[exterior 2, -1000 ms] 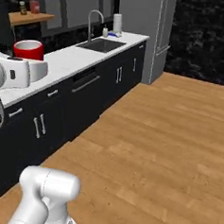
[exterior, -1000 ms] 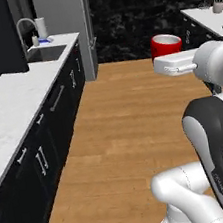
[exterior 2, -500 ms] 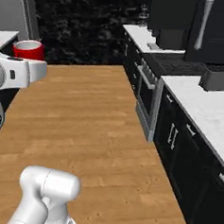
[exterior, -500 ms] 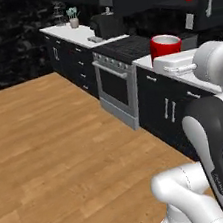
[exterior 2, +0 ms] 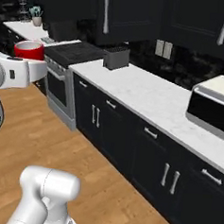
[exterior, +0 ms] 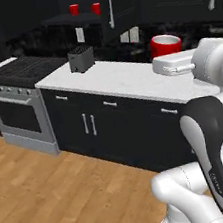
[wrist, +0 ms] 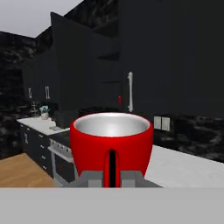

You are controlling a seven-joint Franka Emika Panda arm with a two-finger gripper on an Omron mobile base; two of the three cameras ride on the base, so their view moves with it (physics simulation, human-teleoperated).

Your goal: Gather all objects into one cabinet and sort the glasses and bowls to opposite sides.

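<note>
Holding one red cup (wrist: 112,148) upright, our gripper (wrist: 112,174) pinches its handle, level with the counter's (exterior: 124,79) front edge. We see two cups (exterior: 85,8) on the cabinet shelf (exterior: 69,18) above the toaster (exterior: 81,58).

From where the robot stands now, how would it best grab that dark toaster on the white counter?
Probably from above, closing across the narrow width of the toaster. It stands upright as a small boxy block with flat long sides and free counter around it, so fingers could likely slide down both faces. First, though, the gripper is shut on a red cup, which would have to be set down.
</note>
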